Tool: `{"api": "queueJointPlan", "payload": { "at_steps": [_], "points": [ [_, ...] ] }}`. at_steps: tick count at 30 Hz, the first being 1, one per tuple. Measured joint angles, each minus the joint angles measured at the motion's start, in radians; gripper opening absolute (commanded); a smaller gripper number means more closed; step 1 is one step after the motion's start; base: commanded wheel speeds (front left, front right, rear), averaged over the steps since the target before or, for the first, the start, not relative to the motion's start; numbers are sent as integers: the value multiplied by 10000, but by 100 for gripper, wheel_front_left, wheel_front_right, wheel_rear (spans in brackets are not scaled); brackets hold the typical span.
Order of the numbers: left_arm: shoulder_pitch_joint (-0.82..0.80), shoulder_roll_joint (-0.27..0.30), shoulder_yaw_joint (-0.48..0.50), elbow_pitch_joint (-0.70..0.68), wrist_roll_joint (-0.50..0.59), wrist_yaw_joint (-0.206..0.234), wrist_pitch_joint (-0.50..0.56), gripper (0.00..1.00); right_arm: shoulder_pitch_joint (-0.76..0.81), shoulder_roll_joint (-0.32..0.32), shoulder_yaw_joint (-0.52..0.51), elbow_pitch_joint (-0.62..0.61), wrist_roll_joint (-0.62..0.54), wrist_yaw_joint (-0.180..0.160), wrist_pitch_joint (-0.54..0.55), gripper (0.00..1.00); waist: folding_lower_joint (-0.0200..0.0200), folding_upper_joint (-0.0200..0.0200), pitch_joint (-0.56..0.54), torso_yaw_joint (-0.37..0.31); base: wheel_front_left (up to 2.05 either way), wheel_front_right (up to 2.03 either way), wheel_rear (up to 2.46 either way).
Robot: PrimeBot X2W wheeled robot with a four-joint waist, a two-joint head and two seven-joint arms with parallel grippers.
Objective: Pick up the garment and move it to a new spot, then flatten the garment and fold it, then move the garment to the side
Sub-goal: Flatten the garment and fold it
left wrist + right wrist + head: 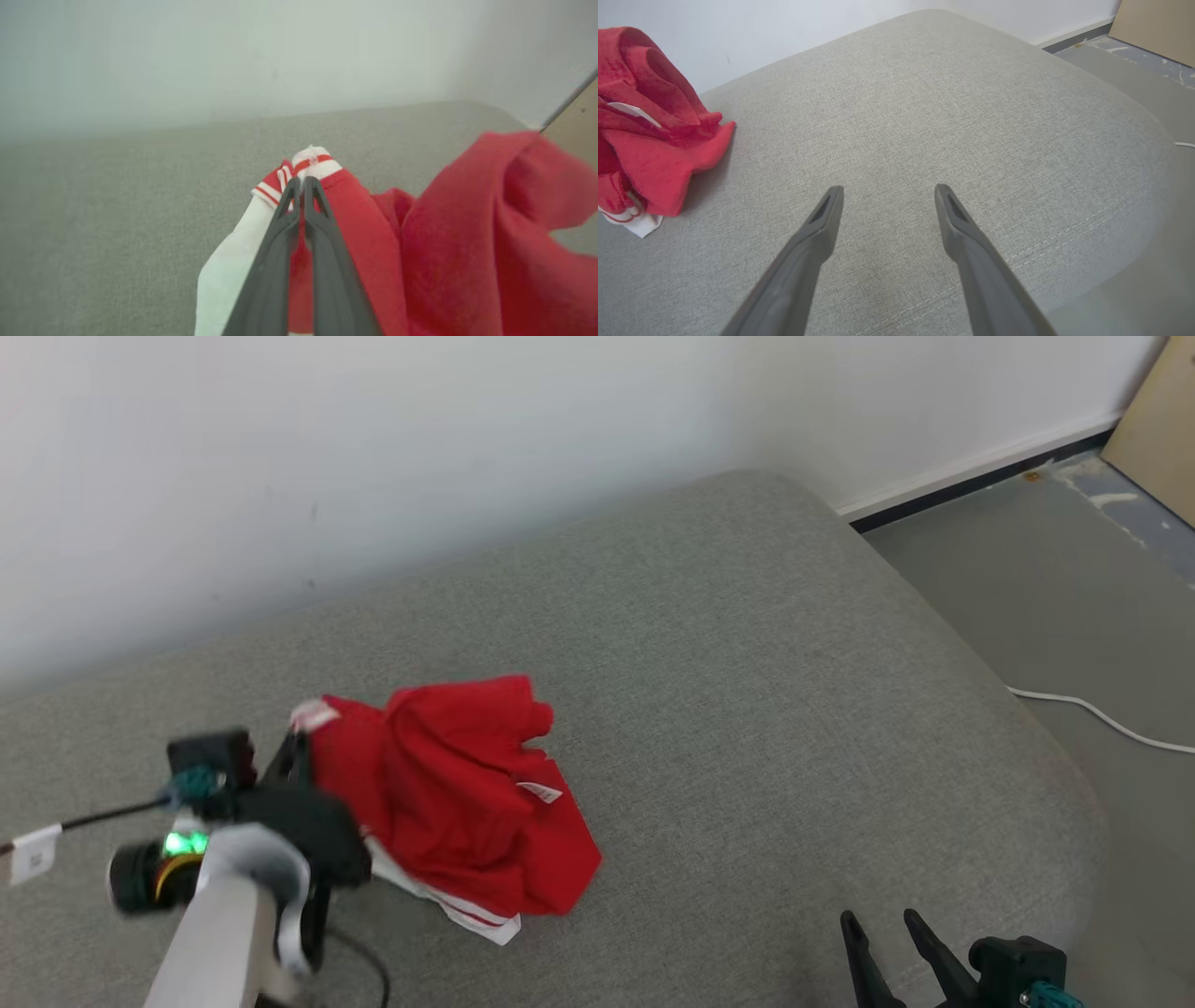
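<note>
The left gripper (pixel 301 183) has its fingers pressed together on the garment (pixel 467 793), pinching a white edge with red stripes. In its wrist view the striped trim pokes out just past the fingertips. A white panel hangs to the left of the fingers and the red bulk bunches up to their right. The rest of the garment lies in a crumpled heap on the grey cushion (pixel 766 691), just beside this gripper, on the side toward the right arm.

The right gripper (pixel 887 191) is spread wide and holds nothing, with bare cushion under and ahead of its fingers. The garment sits well to its left, apart from it. Beyond the cushion's edge to its right, a white cable (pixel 1102 714) lies on the floor (pixel 1046 579).
</note>
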Motion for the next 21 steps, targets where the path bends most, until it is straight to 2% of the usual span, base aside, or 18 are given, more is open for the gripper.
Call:
{"api": "queueJointPlan", "payload": {
  "at_steps": [3,8,10,12,13,16,21],
  "points": [
    [-853,-244,-426,-439,107,-268,-602,0,-22,2,42,38,35,0,0,100,0,0,-66,71,0,0,0],
    [-2623,-596,-2148,-1097,798,-853,-1513,0,-58,2,215,153,75,0,-27,100,0,0,-216,106,0,0,0],
    [-3289,-669,-2754,-1407,786,-961,-1900,0,-95,0,314,211,82,0,-31,100,-1,0,-263,56,0,0,0],
    [-3911,-673,-3285,-1860,318,-961,-2341,0,-145,0,401,272,90,0,-33,100,0,0,-301,-20,0,0,0],
    [-4182,-679,-3578,-2167,-169,-894,-2566,0,-163,0,424,297,92,0,-38,100,0,0,-321,-58,0,0,0],
    [-4738,-704,-4169,-3057,-1287,-247,-2957,0,-163,4,351,341,104,0,-105,100,-2,0,-386,-89,0,0,0],
    [-4291,-715,-4525,-3292,-1745,552,-3053,0,58,4,88,311,151,2,-151,100,-2,0,-405,216,0,0,0]
  ]
}}
